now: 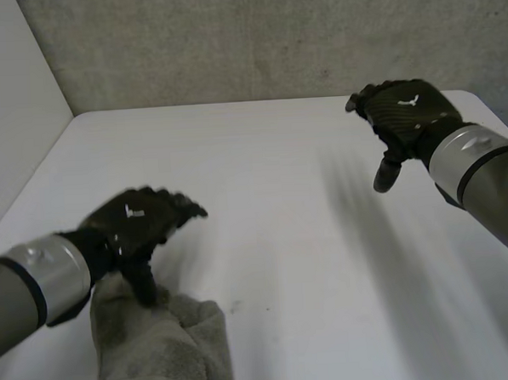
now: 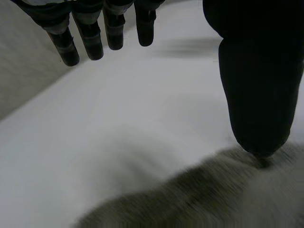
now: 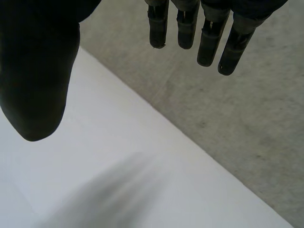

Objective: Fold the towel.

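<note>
A grey towel (image 1: 164, 348) lies bunched up in a heap on the white table (image 1: 271, 198) at the near left. My left hand (image 1: 141, 226) hovers just above the heap's far end, open, its fingers straight and its thumb pointing down at the cloth. In the left wrist view the thumb (image 2: 259, 95) touches the towel (image 2: 204, 199) with its tip, while the fingers (image 2: 90, 33) stay clear of it. My right hand (image 1: 403, 114) hangs open above the table's far right, far from the towel; its fingers (image 3: 209, 38) and thumb (image 3: 38, 71) are spread with nothing between them.
A grey wall (image 1: 254, 37) closes off the table's far edge, and a white panel (image 1: 11, 109) stands along its left side. The right wrist view has the table's far edge (image 3: 156, 118) against that wall.
</note>
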Controlling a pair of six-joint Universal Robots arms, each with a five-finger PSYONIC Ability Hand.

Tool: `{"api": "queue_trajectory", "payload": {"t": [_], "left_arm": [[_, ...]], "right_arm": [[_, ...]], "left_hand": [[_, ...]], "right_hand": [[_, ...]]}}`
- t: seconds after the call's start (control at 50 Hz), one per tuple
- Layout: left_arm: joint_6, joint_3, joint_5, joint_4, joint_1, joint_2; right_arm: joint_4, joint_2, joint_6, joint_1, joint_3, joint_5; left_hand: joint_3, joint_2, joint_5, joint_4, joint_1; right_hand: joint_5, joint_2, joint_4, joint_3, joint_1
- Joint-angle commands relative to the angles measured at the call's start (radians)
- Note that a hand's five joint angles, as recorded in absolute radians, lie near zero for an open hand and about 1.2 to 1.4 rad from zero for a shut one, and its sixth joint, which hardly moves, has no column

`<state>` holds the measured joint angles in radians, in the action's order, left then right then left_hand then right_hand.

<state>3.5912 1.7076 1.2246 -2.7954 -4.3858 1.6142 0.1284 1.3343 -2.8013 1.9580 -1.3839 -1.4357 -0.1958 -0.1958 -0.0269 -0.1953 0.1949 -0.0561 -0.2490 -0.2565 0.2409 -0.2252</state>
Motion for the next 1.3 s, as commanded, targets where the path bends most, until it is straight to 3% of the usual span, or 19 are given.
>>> {"api": "queue_trajectory", "payload": {"t": [0.02,0.22,0.26,0.28,0.32,0.4,0.54,0.6,0.64,0.66,0.7,0.74,0.76,0.8,0.84,0.98,1.14,1.24,1.3], "left_arm": [[0.116,0.131,-0.071,0.000,-0.030,-0.011],[0.236,0.262,-0.073,0.023,-0.047,-0.025],[0.262,0.273,-0.073,0.023,-0.055,-0.025],[0.262,0.273,-0.073,0.023,-0.055,-0.025],[0.265,0.265,-0.076,0.022,-0.058,-0.023],[0.262,0.238,-0.080,0.020,-0.055,-0.020],[0.227,0.090,-0.092,0.011,-0.012,0.024],[0.138,-0.056,-0.082,-0.013,0.049,0.104],[-0.042,-0.245,-0.033,-0.061,0.116,0.176],[-0.043,-0.246,-0.033,-0.061,0.117,0.176],[-0.163,-0.347,0.019,-0.082,0.140,0.213],[-0.401,-0.530,0.160,-0.116,0.166,0.283],[-0.402,-0.531,0.161,-0.116,0.166,0.283],[-0.579,-0.678,0.281,-0.122,0.175,0.338],[-0.624,-0.731,0.321,-0.121,0.177,0.357],[-0.641,-0.757,0.351,-0.112,0.221,0.371],[-0.635,-0.602,0.342,-0.118,0.258,0.363],[-0.620,-0.574,0.343,-0.153,0.388,0.485],[-0.606,-0.571,0.343,-0.154,0.411,0.517]], "right_arm": [[0.002,-0.055,0.023,-0.002,0.000,0.029],[0.005,-0.107,0.025,-0.022,0.008,0.057],[0.005,-0.113,0.025,-0.022,0.008,0.057],[0.005,-0.119,0.026,-0.022,0.008,0.057],[0.005,-0.124,0.031,-0.022,0.010,0.057],[0.005,-0.132,0.045,-0.022,0.011,0.057],[0.004,-0.132,0.051,-0.022,0.017,0.055],[0.000,-0.130,0.051,-0.022,0.019,0.055],[-0.001,-0.130,0.051,-0.025,0.020,0.051],[-0.001,-0.130,0.049,-0.031,0.022,0.046],[-0.001,-0.132,0.049,-0.038,0.023,0.043],[-0.001,-0.132,0.048,-0.042,0.025,0.041],[-0.001,-0.132,0.048,-0.042,0.025,0.041],[-0.001,-0.132,0.048,-0.042,0.025,0.040],[-0.001,-0.132,0.048,-0.044,0.025,0.041],[-0.003,-0.132,0.048,-0.054,0.028,0.041],[-0.004,-0.139,0.045,-0.084,0.060,0.034],[0.002,-0.138,0.039,-0.119,0.091,0.003],[0.002,-0.132,0.039,-0.139,0.097,-0.025]], "left_hand": [[-0.041,-0.041,-0.035,-0.042,0.042],[-0.232,-0.232,-0.226,-0.232,0.233],[-0.498,-0.498,-0.492,-0.498,0.499],[-0.499,-0.499,-0.494,-0.500,0.500],[-0.902,-0.902,-0.897,-0.903,0.903],[-1.199,-1.199,-1.194,-1.200,1.200],[-1.200,-1.200,-1.195,-1.201,1.201],[-1.200,-1.200,-1.195,-1.201,1.201],[-1.200,-1.200,-1.195,-1.201,1.201],[-1.200,-1.200,-1.195,-1.201,1.201],[-1.200,-1.200,-1.195,-1.201,1.201],[-1.200,-1.200,-1.195,-1.201,1.201],[-1.200,-1.200,-1.195,-1.201,1.201],[-1.200,-1.200,-1.195,-1.201,1.201],[-1.200,-1.200,-1.195,-1.201,1.201],[-1.200,-1.200,-1.195,-1.201,1.201],[-1.200,-1.200,-1.195,-1.201,1.201],[-1.200,-1.200,-1.195,-1.201,1.201],[-1.200,-1.200,-1.195,-1.201,1.201]], "right_hand": [[0.056,0.075,0.082,-0.066,0.051],[0.056,0.075,0.082,-0.066,0.051],[0.056,0.075,0.082,-0.066,0.051],[0.056,0.075,0.082,-0.066,0.051],[0.056,0.075,0.082,-0.066,0.051],[0.056,0.075,0.082,-0.066,0.051],[0.056,0.075,0.082,-0.066,0.051],[0.056,0.075,0.082,-0.066,0.051],[0.056,0.075,0.082,-0.066,0.051],[0.056,0.075,0.082,-0.066,0.051],[0.056,0.075,0.082,-0.066,0.051],[0.056,0.075,0.082,-0.066,0.051],[0.056,0.075,0.082,-0.066,0.051],[0.056,0.075,0.082,-0.066,0.051],[0.056,0.075,0.082,-0.066,0.051],[0.056,0.075,0.082,-0.066,0.051],[0.056,0.075,0.082,-0.066,0.051],[0.056,0.075,0.082,-0.066,0.051],[0.056,0.075,0.082,-0.066,0.051]]}}
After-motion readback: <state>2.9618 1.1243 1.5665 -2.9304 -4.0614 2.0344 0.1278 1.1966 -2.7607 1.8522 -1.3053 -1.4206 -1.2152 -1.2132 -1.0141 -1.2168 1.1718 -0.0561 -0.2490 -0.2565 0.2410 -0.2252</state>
